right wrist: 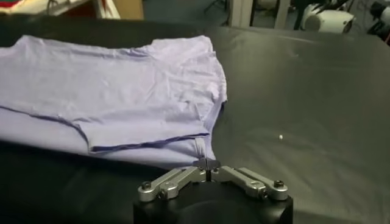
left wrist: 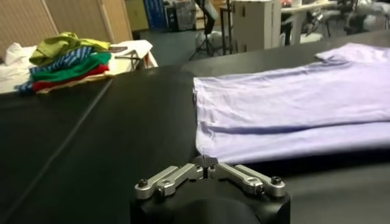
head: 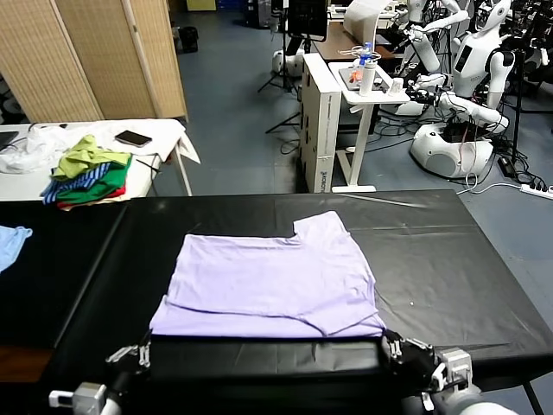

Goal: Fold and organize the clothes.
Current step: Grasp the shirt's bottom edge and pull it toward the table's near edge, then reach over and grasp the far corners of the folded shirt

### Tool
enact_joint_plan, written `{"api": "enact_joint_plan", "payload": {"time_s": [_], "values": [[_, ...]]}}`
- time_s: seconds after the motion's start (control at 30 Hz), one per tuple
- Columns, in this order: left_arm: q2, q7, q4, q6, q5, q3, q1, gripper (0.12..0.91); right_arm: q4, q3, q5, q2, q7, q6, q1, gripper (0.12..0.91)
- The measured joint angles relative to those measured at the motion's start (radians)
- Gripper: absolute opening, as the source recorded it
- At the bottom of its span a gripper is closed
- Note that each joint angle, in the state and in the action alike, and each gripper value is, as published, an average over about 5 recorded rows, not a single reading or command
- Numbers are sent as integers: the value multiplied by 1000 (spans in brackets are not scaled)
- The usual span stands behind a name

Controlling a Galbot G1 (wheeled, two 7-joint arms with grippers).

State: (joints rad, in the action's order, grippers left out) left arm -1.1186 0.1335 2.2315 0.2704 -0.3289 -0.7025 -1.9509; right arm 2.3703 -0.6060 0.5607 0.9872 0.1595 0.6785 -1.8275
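We're in a robotics lab. White humanoid robots (head: 471,65) stand along the far side, among cables (head: 518,177), tripods (head: 283,60) and a white equipment stand (head: 333,121).

Table near edge: your left gripper (head: 143,353) and right gripper (head: 390,344), both closed, sit at the T-shirt's (head: 272,281) two near corners; the bare black strip between them along the table (head: 449,277) edge is open to you.
Right side: from the shirt's right end to the right edge you have bare surface.
Left side: bare surface to the left edge, except a light blue garment (head: 10,242) lying at that edge.
Far edge: a clear band runs behind the shirt.
Off the table, far left: a garment pile (head: 86,173) and a phone (head: 133,138) occupy the white side table (head: 164,130).
Beyond the far edge: a white stand (head: 333,130) blocks reach.
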Motion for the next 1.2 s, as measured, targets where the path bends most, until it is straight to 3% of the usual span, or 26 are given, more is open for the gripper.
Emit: {"api": "enact_joint_plan", "payload": {"time_s": [0.23, 0.33, 0.47, 0.6, 0.7, 0.83, 0.93, 1.07, 1.2], "values": [[-2, 9, 40, 18, 2, -41, -71, 145, 13, 8, 0, 3, -1, 19, -16, 169], [-7, 9, 46, 24, 1, -52, -90, 145, 24, 8, 0, 4, -5, 32, -27, 295], [-19, 23, 54, 44, 1, -55, -101, 162, 44, 5, 2, 3, -7, 45, -44, 522], [-32, 41, 70, 69, 1, -55, -115, 338, 66, -7, 18, -4, -10, 46, -56, 764], [-39, 64, 87, 91, 1, -57, -127, 528, 84, -20, 52, -11, -8, 30, -45, 879], [-38, 101, 121, 105, -26, -67, -148, 780, 88, -34, 114, -27, 1, -9, 14, 905], [-29, 95, 158, 114, -61, -77, -146, 884, 64, -25, 147, -44, 2, -29, 91, 907], [-4, 72, 186, 130, -121, -76, -90, 905, -24, 21, 199, -63, 28, -17, 248, 907], [34, 92, 162, 150, -240, -58, 32, 907, -150, 94, 251, -72, 73, 15, 431, 907]]}}
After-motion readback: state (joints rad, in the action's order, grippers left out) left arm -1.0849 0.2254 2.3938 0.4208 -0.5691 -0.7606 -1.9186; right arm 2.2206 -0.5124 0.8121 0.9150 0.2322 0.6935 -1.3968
